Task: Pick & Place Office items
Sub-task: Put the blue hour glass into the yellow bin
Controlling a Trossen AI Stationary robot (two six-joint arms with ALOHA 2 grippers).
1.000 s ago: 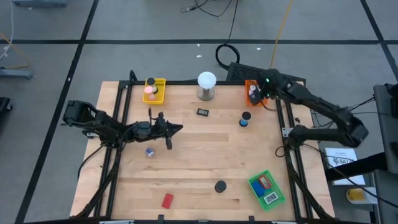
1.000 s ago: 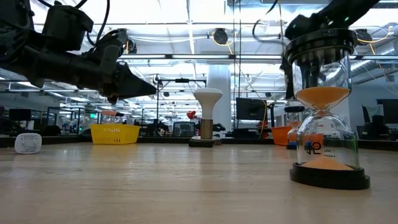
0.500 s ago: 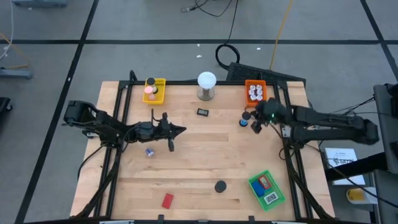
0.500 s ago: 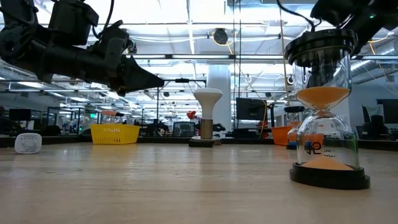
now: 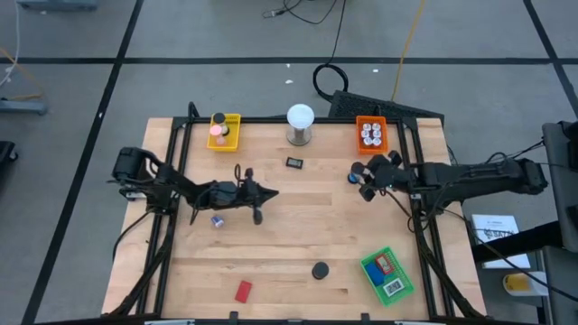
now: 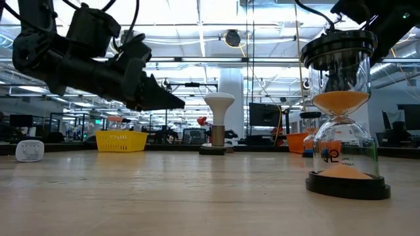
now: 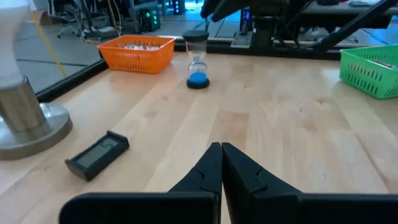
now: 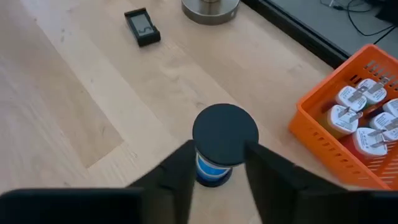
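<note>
Orange tray (image 8: 323, 121) holds six white plugs (image 8: 353, 98); one blue sand timer (image 8: 214, 165) stands between right pincer (image 8: 214, 163) fingers.

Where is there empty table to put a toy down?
Bare wood lies between the left gripper and the blue sand timer, and between the red block and the left gripper. It is crowded around the timer, where the right gripper straddles it.

Both arms are matte black — chunky, rounded joint housings linked by slimmer tubes, with black cables trailing off their bases. The left gripper (image 7: 221, 163) ends in two tapering, wedge-shaped black fingers; the right gripper (image 8: 216, 163) looks the same.
</note>
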